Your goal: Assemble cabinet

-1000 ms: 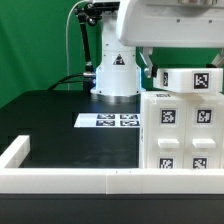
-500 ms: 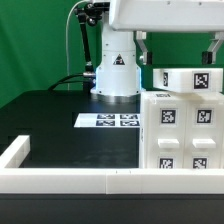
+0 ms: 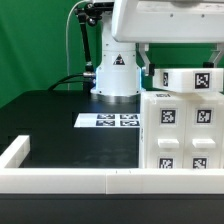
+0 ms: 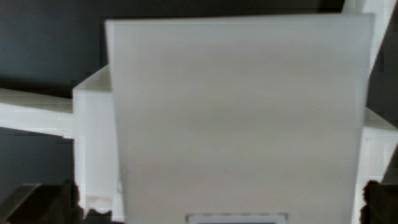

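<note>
The gripper (image 3: 181, 57) hangs in the upper right of the exterior view. Its two dark fingers are spread wide and nothing is visibly clamped between them, so I judge it open and empty. Directly below it, at the exterior view's right, is the cabinet body (image 3: 180, 135). A smaller tagged block (image 3: 188, 80) sits on top of the body, and the fingers end just below that block's upper face, one on each side. Any coming move turns on a straight descent, since the block's long axis runs across the jaw opening. The wrist view shows what the exterior view cannot: the plain white upper face of the smaller block fills the frame, with dark fingertips (image 4: 39, 203) just outside its edges. That view is too soft to tell contact. Only the exterior view shows the marker board (image 3: 108, 120) on the black table (image 3: 50, 120), while both show the white rail (image 3: 60, 180), all well apart from the gripper.
</note>
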